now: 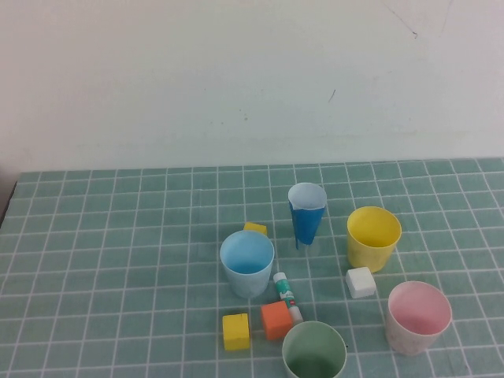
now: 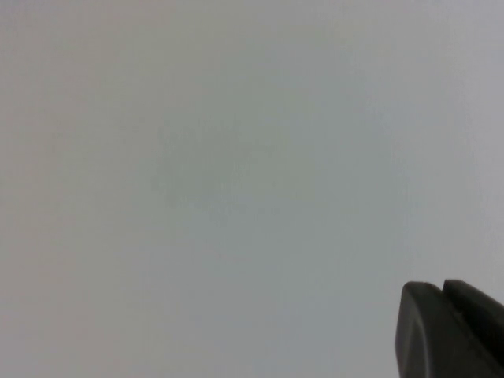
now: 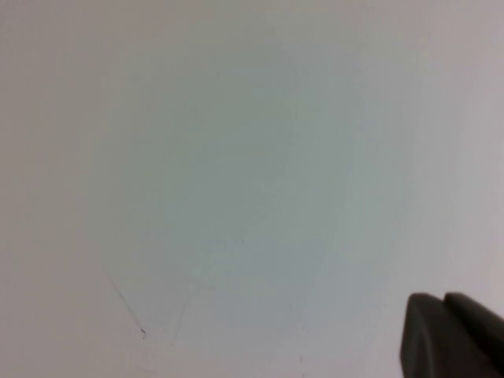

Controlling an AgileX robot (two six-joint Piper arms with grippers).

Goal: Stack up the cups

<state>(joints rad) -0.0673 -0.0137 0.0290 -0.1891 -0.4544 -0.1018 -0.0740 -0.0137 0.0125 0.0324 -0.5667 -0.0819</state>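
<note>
Four wide cups stand upright and apart on the green tiled table (image 1: 118,260): light blue (image 1: 247,263) in the middle, yellow (image 1: 373,237) to its right, pink (image 1: 418,316) at the front right, sage green (image 1: 314,352) at the front edge. Neither arm shows in the high view. My left gripper (image 2: 441,287) shows in the left wrist view with its two dark fingertips together, empty, facing a plain white wall. My right gripper (image 3: 443,299) shows in the right wrist view the same way, shut and empty, facing the wall.
A narrower dark blue tapered cup (image 1: 306,213) stands behind the light blue one. Near the cups lie a yellow block (image 1: 236,331), an orange block (image 1: 276,319), a white block (image 1: 360,282), a small yellow block (image 1: 254,228) and a glue stick (image 1: 287,295).
</note>
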